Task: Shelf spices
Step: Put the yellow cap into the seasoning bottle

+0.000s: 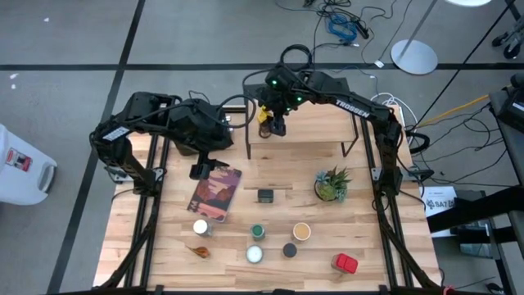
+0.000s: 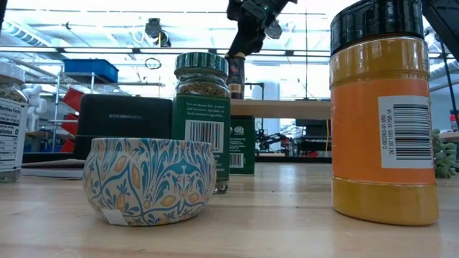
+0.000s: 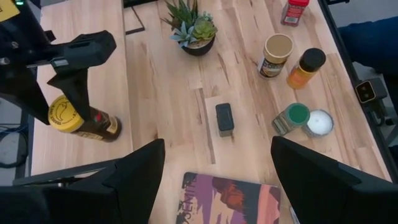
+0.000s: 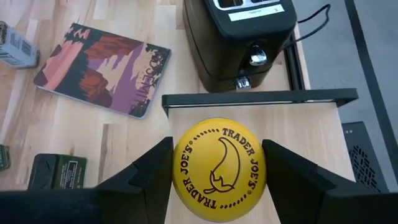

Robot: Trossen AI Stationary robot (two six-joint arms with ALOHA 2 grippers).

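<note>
A brown spice jar with a yellow lid (image 4: 219,169) stands upright at the left end of the wooden shelf (image 1: 315,131). My right gripper (image 1: 277,124) is shut on it. Above the reddish book (image 1: 215,192), my left gripper (image 3: 217,168) hangs open and holds nothing. More spices stand on the table's near part: a white-topped jar (image 1: 201,227), a green-topped jar (image 1: 258,232), a tan-topped jar (image 1: 301,232), a white tin (image 1: 255,254), a black-topped jar (image 1: 289,250) and a red-topped one (image 1: 345,263). A dark tin (image 1: 264,195) lies near the middle. My right gripper pinches the jar between its two fingers (image 4: 155,168), on opposite sides of its top end at the yellow lid (image 3: 62,115). The fingers slant down from above. The jar stays upright, and its base (image 2: 237,97) is level with the shelf top; whether it rests there I cannot tell.
A black toaster (image 4: 239,37) stands left of the shelf, partly under my left arm. A potted green plant (image 1: 332,184) sits right of the middle. The shelf top to the right of the jar (image 1: 327,131) is bare wood.
</note>
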